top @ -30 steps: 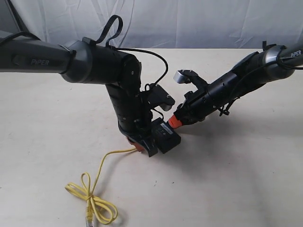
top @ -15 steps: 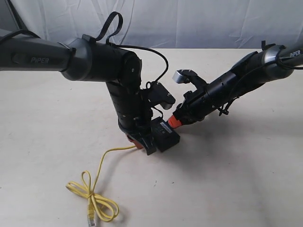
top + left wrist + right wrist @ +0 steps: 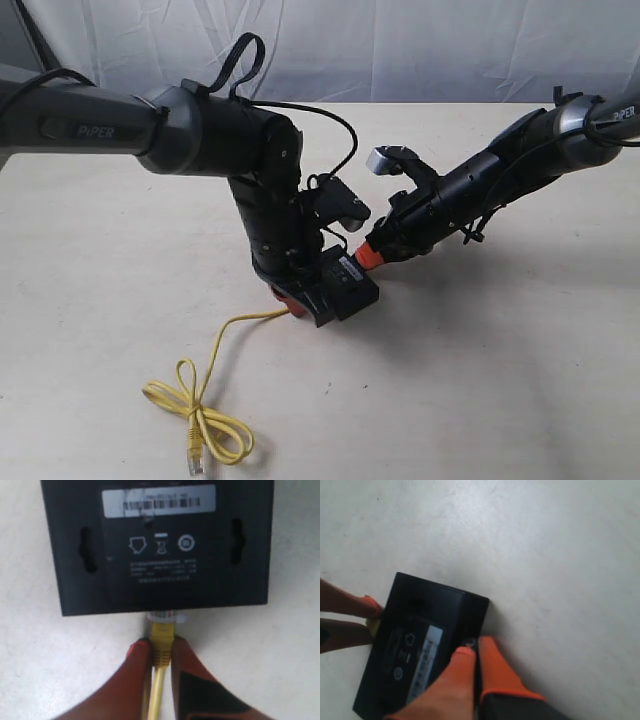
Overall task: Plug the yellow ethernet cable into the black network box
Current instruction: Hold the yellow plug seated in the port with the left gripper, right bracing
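Since a second ago the left arm has edged rightward, and the loose loop of the yellow ethernet cable (image 3: 196,413) has slid that way across the table (image 3: 500,380). Left gripper (image 3: 161,647) pinches the cable just behind its clear plug, which meets the side of the black network box (image 3: 160,570); how deep it sits I cannot tell. Right gripper (image 3: 476,647), fingers nearly together, presses the box's opposite side

Yellow ethernet cable (image 3: 214,346) from left hand (image 3: 303,306), beside black network box (image 3: 351,286)
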You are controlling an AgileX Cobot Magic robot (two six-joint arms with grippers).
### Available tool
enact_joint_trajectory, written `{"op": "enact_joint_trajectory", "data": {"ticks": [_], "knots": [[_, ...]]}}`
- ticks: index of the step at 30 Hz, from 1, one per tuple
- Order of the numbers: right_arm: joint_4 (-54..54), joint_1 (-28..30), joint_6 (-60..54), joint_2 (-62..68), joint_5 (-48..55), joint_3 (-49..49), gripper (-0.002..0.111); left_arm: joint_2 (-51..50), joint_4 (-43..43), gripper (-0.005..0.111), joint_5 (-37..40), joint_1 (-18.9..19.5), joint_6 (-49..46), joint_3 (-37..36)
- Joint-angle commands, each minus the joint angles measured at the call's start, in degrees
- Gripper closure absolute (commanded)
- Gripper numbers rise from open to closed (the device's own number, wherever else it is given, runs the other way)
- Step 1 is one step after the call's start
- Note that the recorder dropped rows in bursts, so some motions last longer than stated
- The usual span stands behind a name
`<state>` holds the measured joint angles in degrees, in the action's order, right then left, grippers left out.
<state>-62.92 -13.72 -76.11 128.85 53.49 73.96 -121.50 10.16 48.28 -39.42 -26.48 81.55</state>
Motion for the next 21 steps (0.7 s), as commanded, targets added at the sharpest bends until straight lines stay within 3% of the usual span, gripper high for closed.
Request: {"op": "enact_joint_trajectory", "data": {"ticks": [1, 10, 21], "knots": [[-0.77, -1.35, -0.19, 0.62, 6.76, -0.46, 0.109, -0.38, 2.68, 0.106, -9.89, -0.08, 1.01, 3.48], [-0.64, -1.35, -0.19, 0.62, 4.82, -0.46, 0.109, -0.14, 4.37, 0.106, -6.28, -0.08, 1.01, 4.17], [-0.52, -1.35, -0.19, 0.62, 4.35, -0.46, 0.109, 0.58, 5.09, 0.106, -7.17, 1.03, 0.78, 4.17]]}}
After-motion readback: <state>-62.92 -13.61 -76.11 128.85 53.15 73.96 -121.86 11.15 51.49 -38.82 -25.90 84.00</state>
